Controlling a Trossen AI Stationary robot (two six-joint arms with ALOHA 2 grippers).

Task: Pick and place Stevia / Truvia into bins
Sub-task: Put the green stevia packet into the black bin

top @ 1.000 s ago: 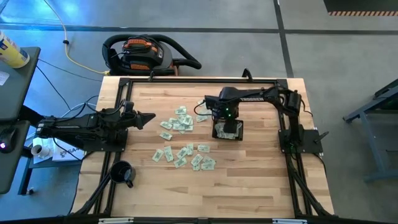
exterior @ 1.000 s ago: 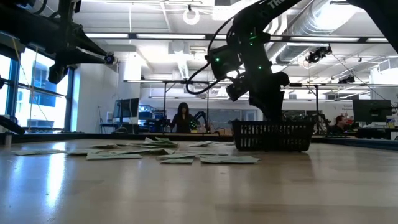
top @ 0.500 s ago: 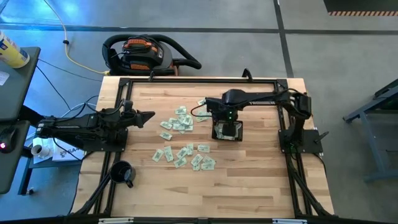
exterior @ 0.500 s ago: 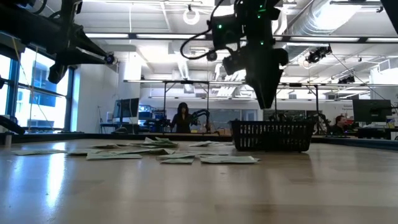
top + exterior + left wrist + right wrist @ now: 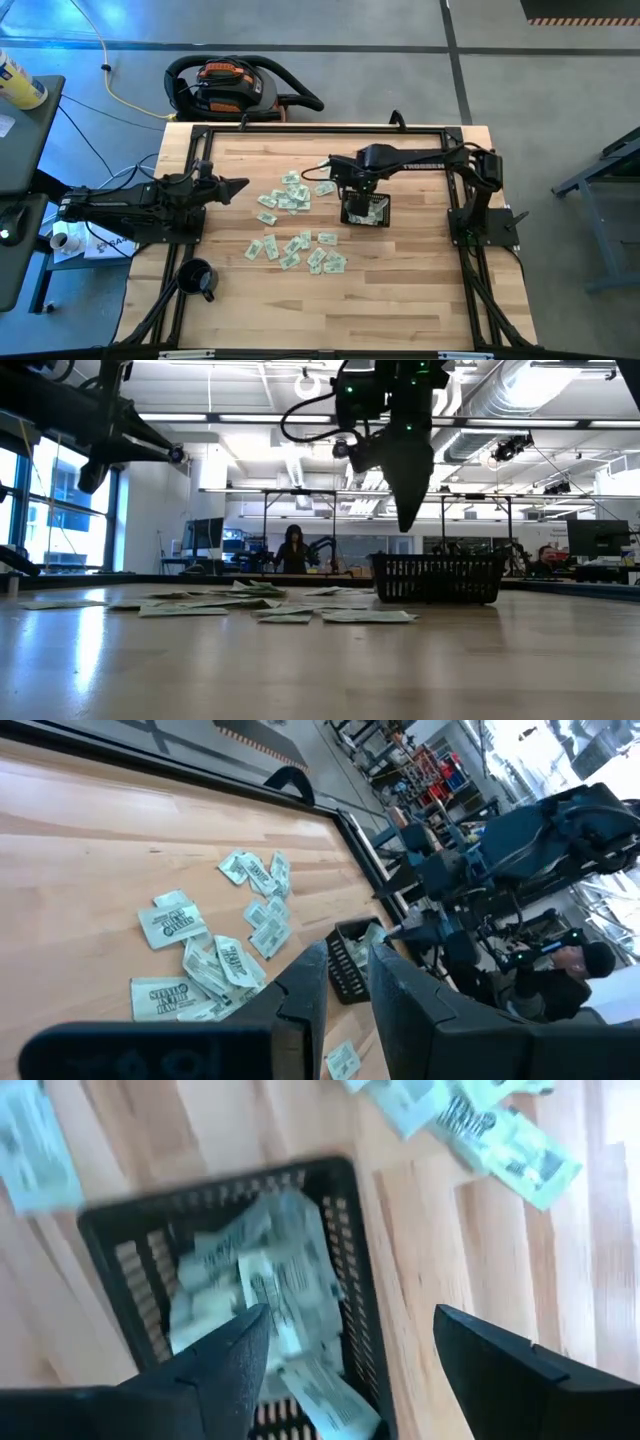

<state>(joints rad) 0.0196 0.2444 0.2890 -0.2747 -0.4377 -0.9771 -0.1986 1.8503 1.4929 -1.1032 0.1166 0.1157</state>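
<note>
Right gripper (image 5: 340, 1370), fingers now spread and empty, has risen above the black basket (image 5: 365, 211), leaving its sachet (image 5: 290, 1295) inside. Left gripper (image 5: 240, 187) waits left, fingers nearly closed; loose sachets (image 5: 295, 245) remain on the tabletop (image 5: 400, 300).

My rig, seen from above: two arms of matte black segmented links. The right arm (image 5: 420, 158) carries white lettering along its upper link and a small green indicator light near the wrist. The left arm (image 5: 130, 205) trails dark cables. Each gripper has two tapered black fingers (image 5: 225, 1365).
</note>
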